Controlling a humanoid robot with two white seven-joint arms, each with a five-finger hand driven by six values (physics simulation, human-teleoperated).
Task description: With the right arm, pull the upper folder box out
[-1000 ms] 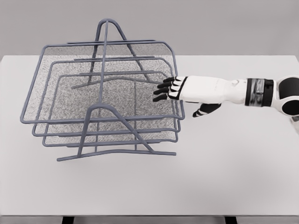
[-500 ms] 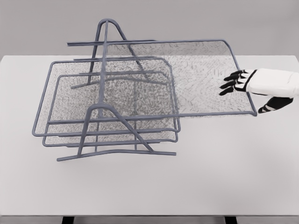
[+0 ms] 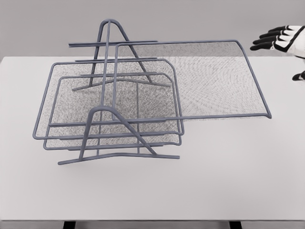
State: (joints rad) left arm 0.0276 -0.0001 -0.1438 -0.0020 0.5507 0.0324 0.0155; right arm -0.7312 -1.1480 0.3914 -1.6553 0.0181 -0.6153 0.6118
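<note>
White bench (image 3: 214, 181) under a plain grey backdrop, spanning nearly the whole head view. Toward the left half, standing upright: grey wire rack (image 3: 110, 62) with looped end frames, carrying two mesh trays, the middle tray (image 3: 71, 81) above the lower tray (image 3: 114, 138), both seated inside the frame. Further right, slid well out toward the bench's right edge: upper tray (image 3: 209, 81), its left part level with the rack's top rails, its right rim hanging clear over the bench near the far right corner. At the far right corner, cut off by the picture edge: right hand (image 3: 286, 43), apart from the tray rim, black fingers (image 3: 268, 40) extended and loosely spread, gripping nothing.
</note>
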